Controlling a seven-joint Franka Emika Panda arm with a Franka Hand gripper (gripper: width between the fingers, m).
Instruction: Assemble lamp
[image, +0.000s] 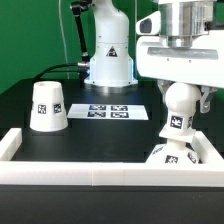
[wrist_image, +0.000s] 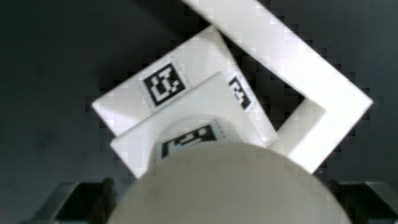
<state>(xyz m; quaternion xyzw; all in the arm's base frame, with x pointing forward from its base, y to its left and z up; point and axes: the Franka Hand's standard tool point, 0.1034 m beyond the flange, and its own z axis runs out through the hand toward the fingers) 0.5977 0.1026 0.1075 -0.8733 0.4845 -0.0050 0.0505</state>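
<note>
My gripper (image: 181, 98) is shut on the small rounded white bulb (image: 178, 112) and holds it upright, tagged end down, right over the low angular base (image: 170, 153). I cannot tell whether the bulb touches the base. The base sits in the near corner of the frame at the exterior view's right. In the wrist view the bulb (wrist_image: 222, 180) fills the foreground between the dark fingers (wrist_image: 80, 200), with the tagged base (wrist_image: 178, 95) behind it. The tapered shade (image: 47, 106) stands mouth down at the exterior view's left, apart from the gripper.
A low white wall (image: 90, 173) runs along the table's near edge and both sides; its corner (wrist_image: 302, 60) lies next to the base. The marker board (image: 112, 111) lies mid-table. The arm's own base (image: 108, 55) stands at the back.
</note>
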